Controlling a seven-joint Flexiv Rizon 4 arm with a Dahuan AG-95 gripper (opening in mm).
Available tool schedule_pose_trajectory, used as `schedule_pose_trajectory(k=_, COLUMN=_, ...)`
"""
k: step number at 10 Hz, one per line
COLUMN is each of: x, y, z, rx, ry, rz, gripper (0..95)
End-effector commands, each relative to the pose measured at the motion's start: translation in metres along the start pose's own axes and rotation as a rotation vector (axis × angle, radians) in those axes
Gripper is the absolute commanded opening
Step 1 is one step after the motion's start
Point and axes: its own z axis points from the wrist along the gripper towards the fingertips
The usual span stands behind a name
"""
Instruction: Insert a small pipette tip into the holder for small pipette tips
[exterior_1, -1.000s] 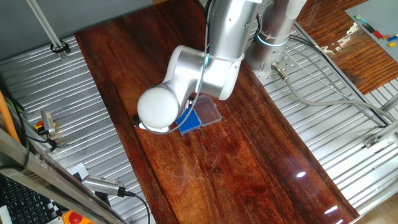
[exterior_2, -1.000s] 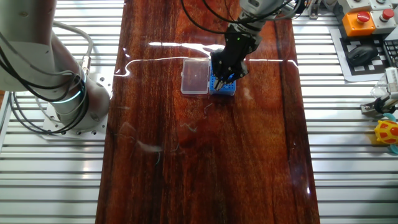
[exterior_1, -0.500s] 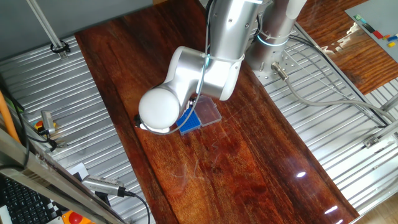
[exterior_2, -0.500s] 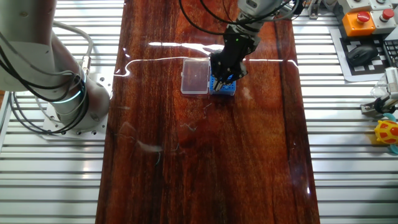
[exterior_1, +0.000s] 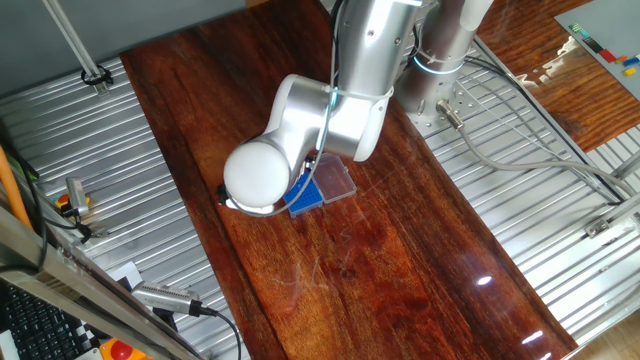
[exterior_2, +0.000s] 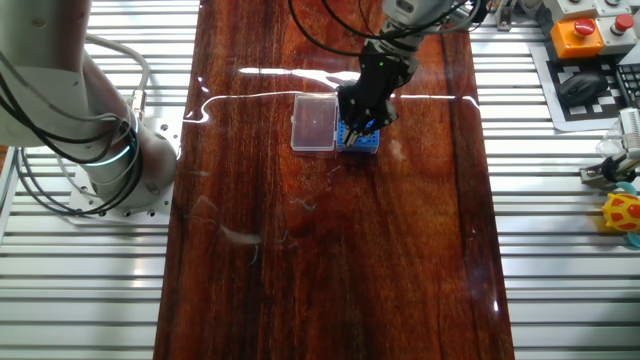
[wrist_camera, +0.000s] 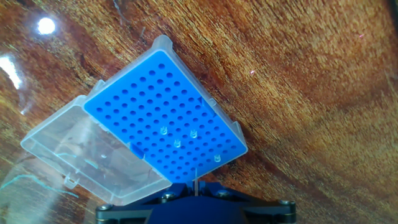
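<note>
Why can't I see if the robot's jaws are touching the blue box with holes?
Cannot tell. In the hand view the gripper hangs over the blue holder, showing no clear contact or gap.

The arm (exterior_1: 340, 100) bends down steeply, its gripper (exterior_2: 362, 118) pointing downward; jaws hidden, their gap unreadable.

I note the small blue square plastic rack (wrist_camera: 165, 118), bright blue, patterned with a regular grid of dark holes; four hold pale translucent tips. The clear hinged plastic lid panel (wrist_camera: 87, 155) is colourless. The polished wooden table (wrist_camera: 311, 93) is reddish-brown with dark streaked grain and white glare spots.
</note>
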Motion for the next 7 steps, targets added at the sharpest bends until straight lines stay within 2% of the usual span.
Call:
schedule_pose_trajectory(k=1, x=-0.0007, y=0.0007, z=-0.0008, rx=-0.003, ry=0.004, rz=-0.004, gripper=0.0)
schedule_pose_trajectory(k=7, x=-0.0008, y=0.0025, z=0.0000, rx=0.005, ry=0.011, rz=-0.006, gripper=0.0)
